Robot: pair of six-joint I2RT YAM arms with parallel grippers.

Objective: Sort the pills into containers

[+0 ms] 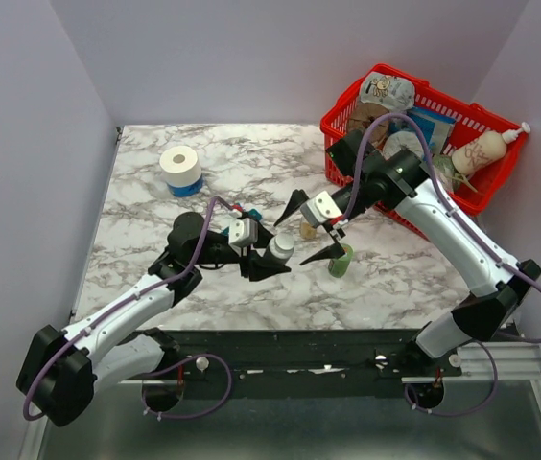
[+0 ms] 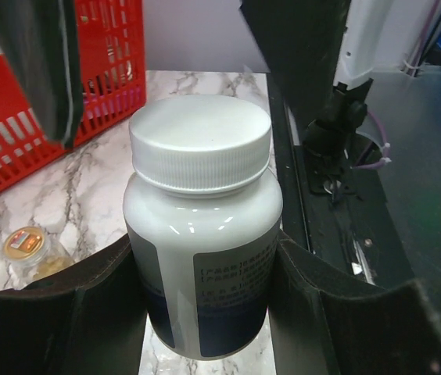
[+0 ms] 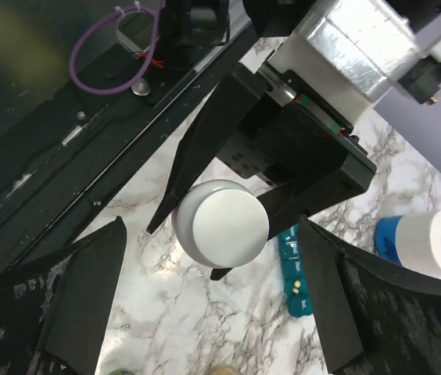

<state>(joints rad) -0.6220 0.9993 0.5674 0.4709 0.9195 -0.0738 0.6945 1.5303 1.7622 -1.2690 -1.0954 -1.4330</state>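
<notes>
My left gripper (image 2: 201, 262) is shut on a white pill bottle (image 2: 201, 226) with a white screw cap, and holds it upright above the marble table (image 1: 155, 220). In the top view that bottle (image 1: 280, 249) sits just left of my right gripper (image 1: 311, 230). The right gripper (image 3: 211, 226) stands open, its fingers wide on either side of the bottle's cap (image 3: 224, 223) without touching it. Beyond the bottle lies the teal containers strip (image 3: 292, 266), with two small yellowish pills (image 3: 293, 287) in one compartment. My left gripper hides part of the strip in the top view.
A red mesh basket (image 1: 472, 110) full of items stands at the back right. A small cork-lidded jar (image 1: 307, 230) and a green bottle (image 1: 340, 261) stand under the right gripper. A paper roll (image 1: 180, 166) on a blue base is at the back left.
</notes>
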